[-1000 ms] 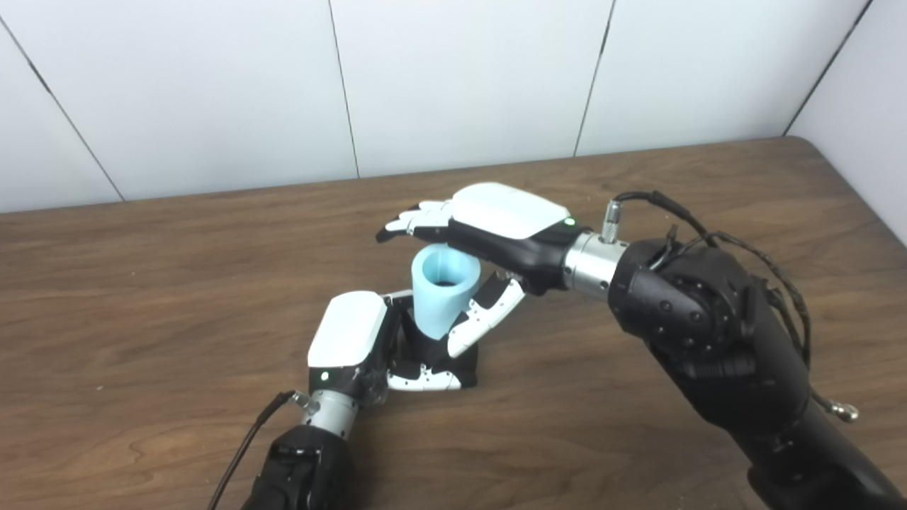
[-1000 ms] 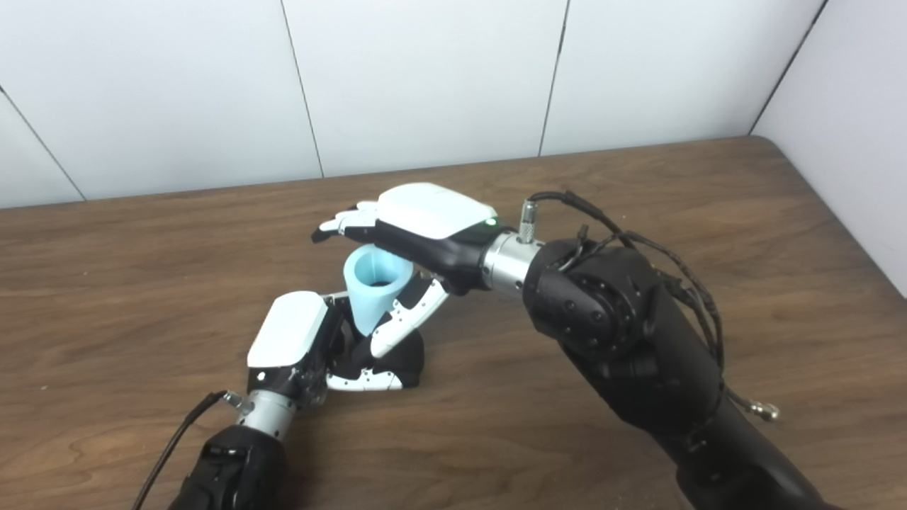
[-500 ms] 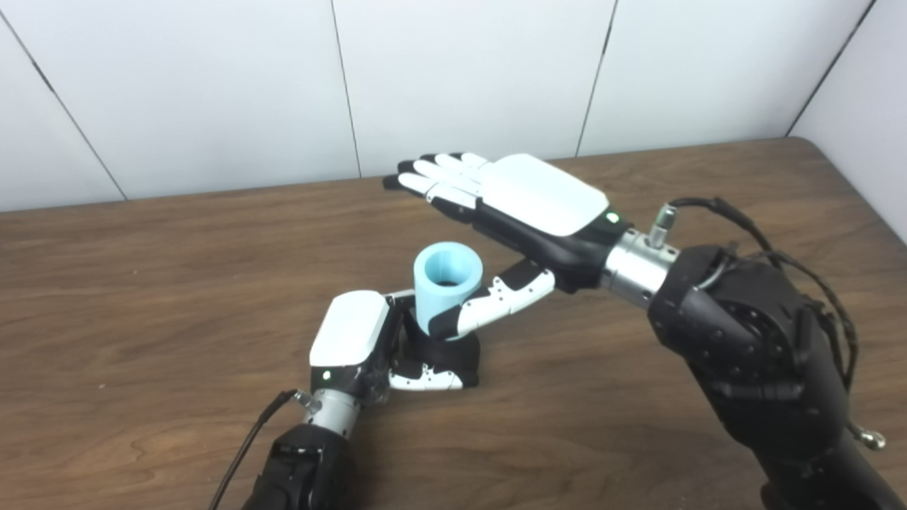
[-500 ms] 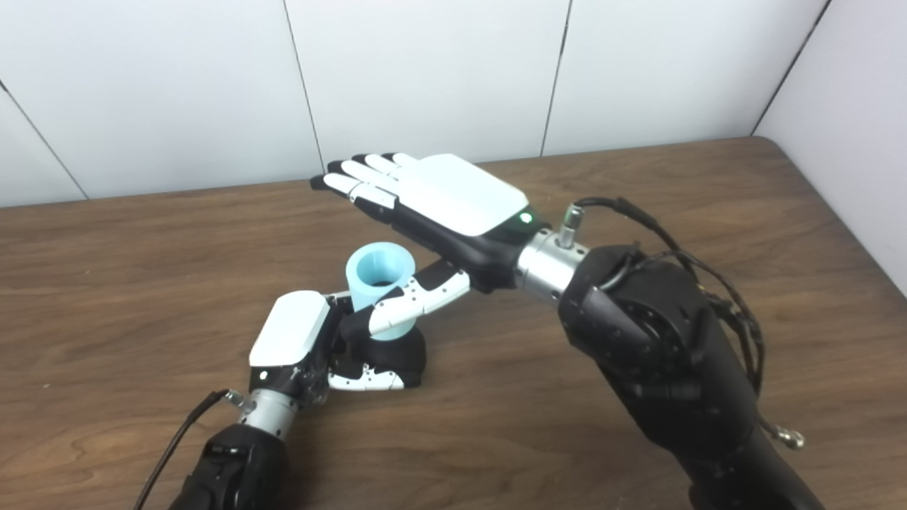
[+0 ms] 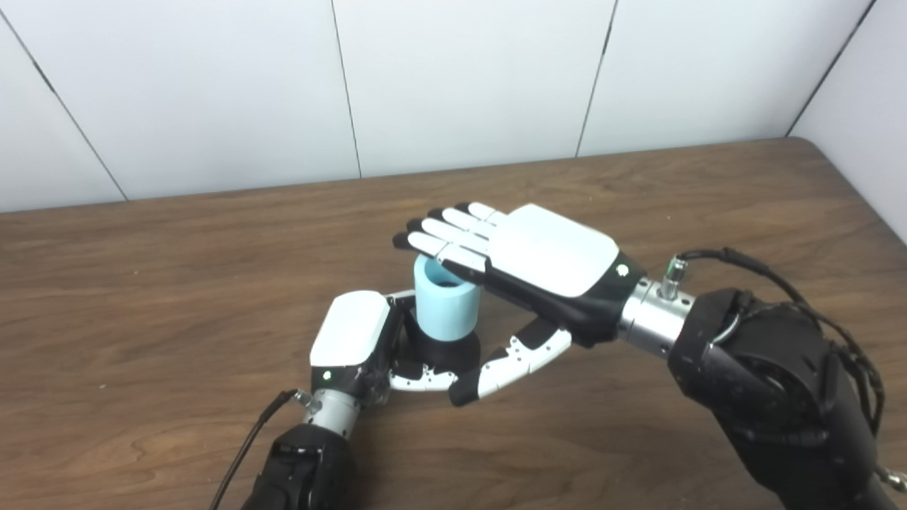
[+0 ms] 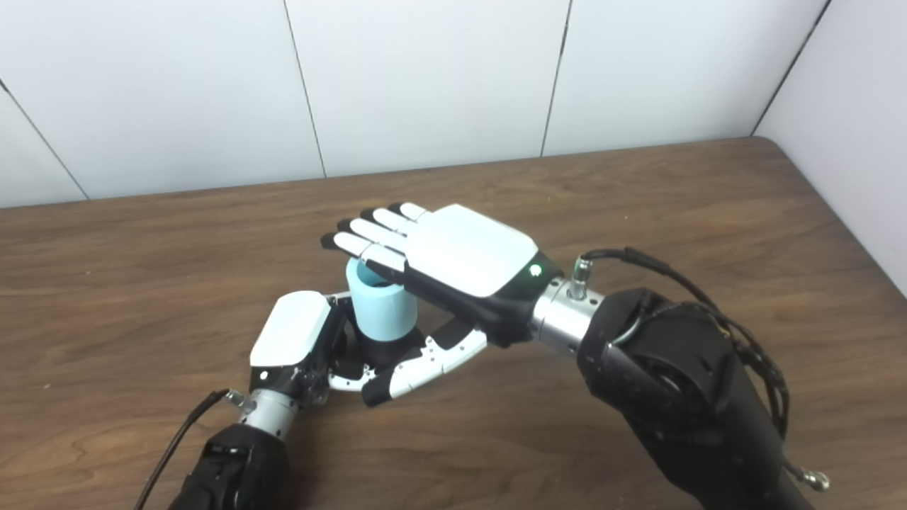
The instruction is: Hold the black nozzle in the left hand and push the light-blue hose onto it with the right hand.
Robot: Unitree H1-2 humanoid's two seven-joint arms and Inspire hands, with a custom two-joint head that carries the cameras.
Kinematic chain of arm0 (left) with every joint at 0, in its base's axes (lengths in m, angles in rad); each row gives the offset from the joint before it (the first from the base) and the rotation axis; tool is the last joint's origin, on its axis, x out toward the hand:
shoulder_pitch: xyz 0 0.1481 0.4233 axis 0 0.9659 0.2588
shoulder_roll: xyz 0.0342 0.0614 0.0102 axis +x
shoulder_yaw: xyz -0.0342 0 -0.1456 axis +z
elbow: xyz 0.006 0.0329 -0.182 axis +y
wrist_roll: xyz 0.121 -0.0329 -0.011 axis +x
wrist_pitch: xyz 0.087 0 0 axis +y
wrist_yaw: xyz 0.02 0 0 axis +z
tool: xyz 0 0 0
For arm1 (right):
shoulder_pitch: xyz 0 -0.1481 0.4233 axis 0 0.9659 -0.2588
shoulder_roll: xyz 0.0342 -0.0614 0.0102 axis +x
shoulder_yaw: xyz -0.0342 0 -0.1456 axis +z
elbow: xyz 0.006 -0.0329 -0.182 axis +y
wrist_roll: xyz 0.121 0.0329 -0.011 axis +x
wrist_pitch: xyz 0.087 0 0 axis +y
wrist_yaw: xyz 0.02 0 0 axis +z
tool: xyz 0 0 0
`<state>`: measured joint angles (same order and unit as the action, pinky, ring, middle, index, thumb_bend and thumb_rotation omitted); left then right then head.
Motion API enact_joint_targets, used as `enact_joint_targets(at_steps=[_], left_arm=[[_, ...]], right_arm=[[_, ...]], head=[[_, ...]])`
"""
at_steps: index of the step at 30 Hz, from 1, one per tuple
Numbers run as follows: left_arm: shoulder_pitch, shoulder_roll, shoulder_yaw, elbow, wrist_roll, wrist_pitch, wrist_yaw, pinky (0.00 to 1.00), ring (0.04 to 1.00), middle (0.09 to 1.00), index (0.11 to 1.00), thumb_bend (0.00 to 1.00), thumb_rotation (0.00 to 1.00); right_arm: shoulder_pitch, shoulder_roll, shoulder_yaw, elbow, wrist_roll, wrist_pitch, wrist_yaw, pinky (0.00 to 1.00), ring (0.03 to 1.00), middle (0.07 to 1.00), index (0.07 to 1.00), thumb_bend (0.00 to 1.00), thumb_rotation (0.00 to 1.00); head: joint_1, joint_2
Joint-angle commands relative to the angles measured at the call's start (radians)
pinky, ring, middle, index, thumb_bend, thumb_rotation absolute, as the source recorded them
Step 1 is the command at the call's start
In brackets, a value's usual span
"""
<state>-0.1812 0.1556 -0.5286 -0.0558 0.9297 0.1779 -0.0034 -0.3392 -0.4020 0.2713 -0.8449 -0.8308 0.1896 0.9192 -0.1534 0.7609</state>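
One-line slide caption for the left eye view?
Left hand steadies the black nozzle on the table while the flat, open right hand covers the light-blue hose.

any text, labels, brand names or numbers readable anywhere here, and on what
None can be read.
The light-blue hose, the black nozzle and the white backs of the left hand and right hand carry no visible print.
Each hand shows only a small green light, not a sign.
The table and wall panels are bare of writing.

2 head cameras, side by side, look down close on the same wooden table [image 5: 142, 283] and white wall [image 5: 460, 78].
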Motion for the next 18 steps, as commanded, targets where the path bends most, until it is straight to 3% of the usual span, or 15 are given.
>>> enact_joint_targets(at_steps=[1, 5, 13, 18], left_arm=[[0.036, 0.019, -0.023, 0.039, 0.001, 0.001, -0.07, 0.29, 0.363, 0.399, 0.512, 0.52, 0.0], [0.034, 0.016, -0.025, 0.038, 0.003, 0.009, -0.075, 0.32, 0.388, 0.409, 0.518, 0.52, 0.0], [0.031, 0.015, -0.027, 0.035, 0.005, 0.013, -0.079, 0.28, 0.354, 0.395, 0.508, 0.52, 0.0], [0.03, 0.016, -0.03, 0.03, 0.009, 0.019, -0.089, 0.32, 0.39, 0.412, 0.517, 0.52, 0.0]], right_arm=[[-0.017, -0.002, -0.01, -0.035, -0.013, -0.023, 0.004, 1.0, 1.0, 1.0, 1.0, 0.71, 1.0], [-0.01, 0.002, -0.013, -0.033, -0.019, -0.036, 0.014, 1.0, 1.0, 1.0, 1.0, 0.71, 1.0], [0.01, 0.005, -0.029, -0.014, -0.02, -0.056, 0.012, 1.0, 1.0, 1.0, 1.0, 0.7, 1.0], [0.034, -0.001, -0.035, 0.003, -0.023, -0.084, -0.004, 1.0, 1.0, 1.0, 0.986, 0.69, 1.0]], head=[[0.0, 0.0], [0.002, -0.002], [0.003, 0.0], [0.005, 0.003]])
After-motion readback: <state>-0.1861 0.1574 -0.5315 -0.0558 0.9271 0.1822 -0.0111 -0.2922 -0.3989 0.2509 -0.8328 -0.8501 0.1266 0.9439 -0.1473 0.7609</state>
